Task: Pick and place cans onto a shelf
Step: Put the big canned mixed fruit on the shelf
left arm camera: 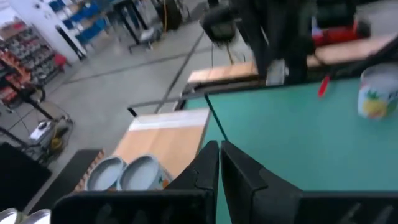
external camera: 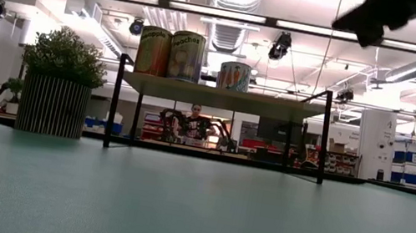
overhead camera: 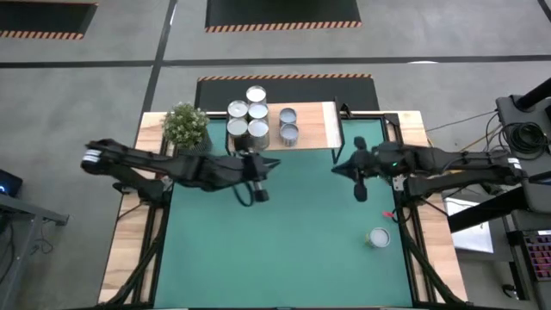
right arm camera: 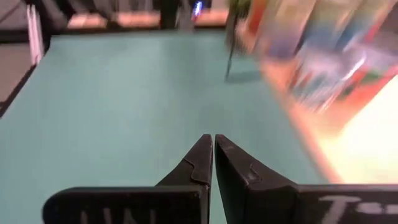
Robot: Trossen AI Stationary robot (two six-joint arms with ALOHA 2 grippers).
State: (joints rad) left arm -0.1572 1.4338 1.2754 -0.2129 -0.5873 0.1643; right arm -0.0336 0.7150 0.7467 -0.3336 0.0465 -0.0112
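Note:
The light-wood shelf (overhead camera: 314, 125) stands at the table's far edge. Several cans stand on it: a cluster (overhead camera: 248, 116) at its left end and two more (overhead camera: 288, 126) beside them. In the low view their labelled sides (external camera: 169, 52) show on the shelf top (external camera: 224, 98). One more can (overhead camera: 377, 238) stands alone on the green table near the right front, also in the left wrist view (left arm camera: 378, 93). My left gripper (overhead camera: 259, 195) is shut and empty, in front of the shelf (left arm camera: 219, 155). My right gripper (overhead camera: 360, 193) is shut and empty, right of centre (right arm camera: 213, 148).
A potted green plant (overhead camera: 185, 127) stands at the table's far left corner beside the shelf. A small red object (overhead camera: 389, 213) lies near the right edge. Bare green table (overhead camera: 293, 250) spreads between the arms and the near edge.

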